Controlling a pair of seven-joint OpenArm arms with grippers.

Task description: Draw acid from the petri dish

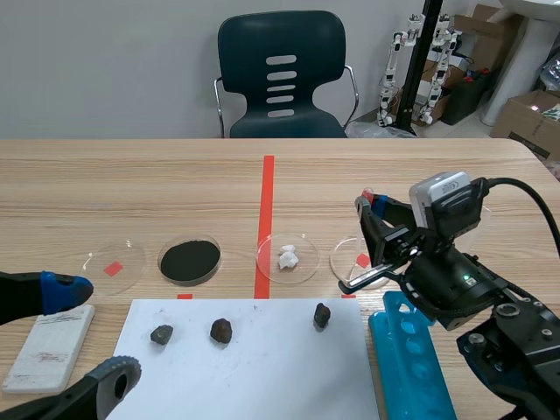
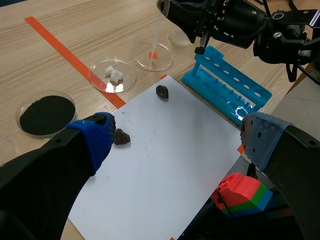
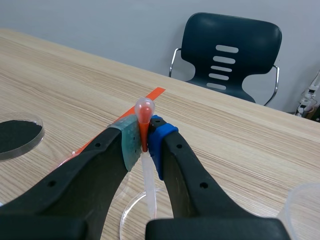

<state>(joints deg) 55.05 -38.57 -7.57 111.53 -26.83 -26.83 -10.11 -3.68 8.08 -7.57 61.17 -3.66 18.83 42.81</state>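
My right gripper (image 1: 372,234) is shut on a clear plastic pipette (image 3: 145,111), whose bulb sticks up between the pads and looks reddish there. Its stem (image 2: 156,35) slants down to a clear petri dish (image 1: 346,254) with a red mark under it, right of the red tape line. From the right wrist the dish (image 3: 131,212) lies directly under the fingers. Whether the tip touches the dish I cannot tell. My left gripper (image 2: 177,137) is open and holds nothing, high at the table's near left over the white paper (image 1: 262,367).
Left of the target dish stand a dish of white chunks (image 1: 287,256), a dish of black powder (image 1: 189,260) and a bare dish (image 1: 114,265). Three dark stones (image 1: 220,330) lie on the paper. A blue tube rack (image 1: 411,363) sits beside it, a white block (image 1: 48,346) at the left.
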